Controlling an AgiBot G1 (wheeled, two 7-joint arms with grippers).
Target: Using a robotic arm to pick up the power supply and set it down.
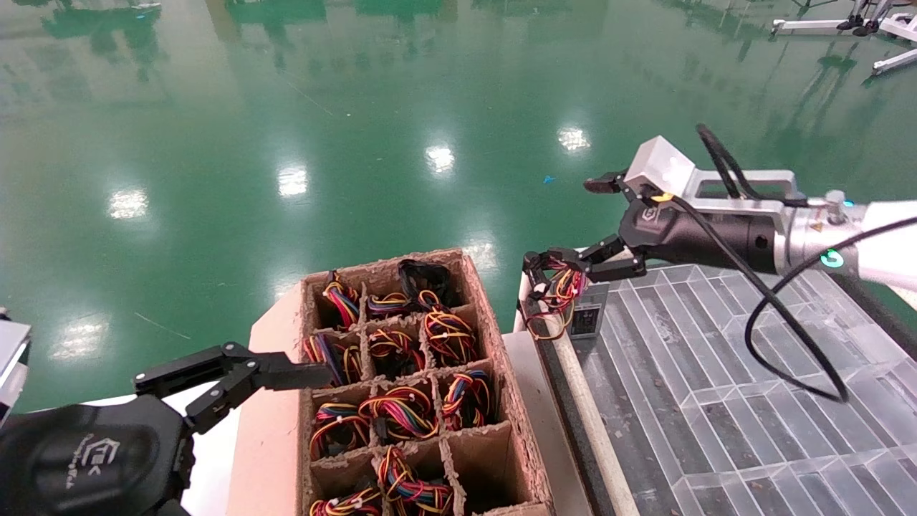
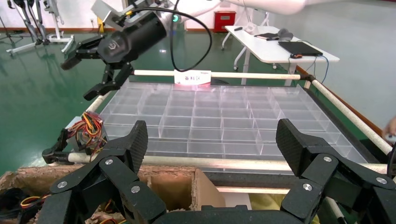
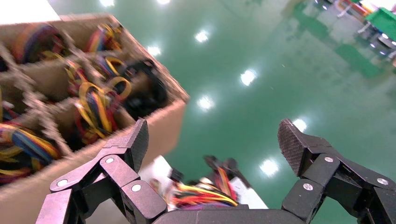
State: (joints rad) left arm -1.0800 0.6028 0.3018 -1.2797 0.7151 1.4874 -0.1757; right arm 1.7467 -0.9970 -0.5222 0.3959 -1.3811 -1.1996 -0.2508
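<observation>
The power supply, a small grey box with a dark label and a bundle of red, yellow and orange wires, lies in the corner cell of the clear divided tray. My right gripper hovers just above it, open, with nothing between its fingers. In the left wrist view the right gripper hangs above the power supply. The right wrist view shows the wires of the power supply below the open right gripper. My left gripper stands open and empty beside the cardboard tray.
A brown cardboard divider tray holds several more wire bundles, between the two arms. The clear tray sits in a frame of white rails. Green floor lies beyond. A white table stands far behind the tray.
</observation>
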